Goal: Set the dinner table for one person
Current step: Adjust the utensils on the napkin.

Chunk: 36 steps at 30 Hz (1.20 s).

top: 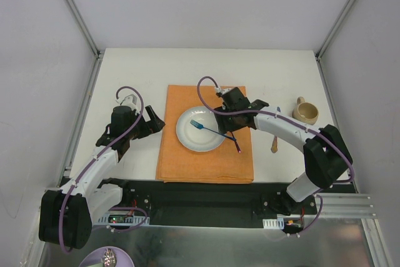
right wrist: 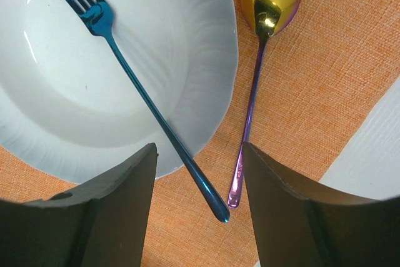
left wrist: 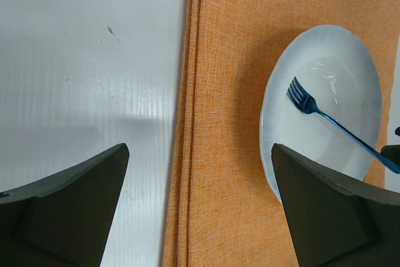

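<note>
The white dinner table (top: 125,79) carries an orange placemat (top: 203,161) with a white plate (top: 187,139) on it. A blue fork (top: 209,129) lies across the plate, tines in the bowl, handle sticking out over the right rim. Beside it on the mat lies a spoon (right wrist: 256,92) with a gold bowl and purple handle. My right gripper (right wrist: 200,148) hovers open above both handle ends, which show between its fingers (right wrist: 112,204), untouched. My left gripper (left wrist: 200,148) is wide open over the mat's left edge (left wrist: 187,123), holding nothing.
A tan mug (top: 305,112) stands on the table right of the mat. A metal table knife (top: 274,144) lies between mug and mat. Metal rails (top: 81,117) run along the table's sides, with grey walls behind them.
</note>
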Tool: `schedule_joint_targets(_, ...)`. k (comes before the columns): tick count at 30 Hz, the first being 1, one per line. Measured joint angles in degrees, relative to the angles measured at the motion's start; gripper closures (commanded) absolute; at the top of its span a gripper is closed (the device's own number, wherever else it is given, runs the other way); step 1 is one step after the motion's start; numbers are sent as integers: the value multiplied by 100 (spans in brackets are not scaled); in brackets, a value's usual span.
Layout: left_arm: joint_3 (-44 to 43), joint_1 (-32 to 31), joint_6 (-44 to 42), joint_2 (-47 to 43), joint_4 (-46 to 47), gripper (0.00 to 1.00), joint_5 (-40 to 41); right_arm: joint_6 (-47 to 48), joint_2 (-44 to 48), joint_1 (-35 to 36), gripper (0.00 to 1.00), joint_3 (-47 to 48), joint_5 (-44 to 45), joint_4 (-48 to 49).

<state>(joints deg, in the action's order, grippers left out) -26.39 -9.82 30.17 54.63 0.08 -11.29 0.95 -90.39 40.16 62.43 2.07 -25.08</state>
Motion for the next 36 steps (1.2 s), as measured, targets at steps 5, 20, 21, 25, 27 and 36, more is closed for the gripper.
schedule_joint_targets(5, 0, 0, 0, 0, 0, 1, 2, 13, -63, 2, 40, 2, 37, 2)
schedule_joint_targets(20, 0, 0, -24, 0, 0, 1, 7, -50, -890, 13, 55, 203, 31, 391)
schedule_joint_targets(21, 0, 0, -26, 0, 0, 1, 7, -74, -907, 13, 58, 219, 31, 389)
schedule_joint_targets(25, 0, 0, -46, 0, 0, 1, 7, -225, -946, -33, 85, 302, 15, 575)
schedule_joint_targets(27, -2, 0, -61, 0, 0, 1, 7, -227, -955, -68, 91, 378, -81, 656)
schedule_joint_targets(36, -2, 0, -81, 26, 0, 1, 11, -459, -949, -79, 99, 428, -822, 1012)
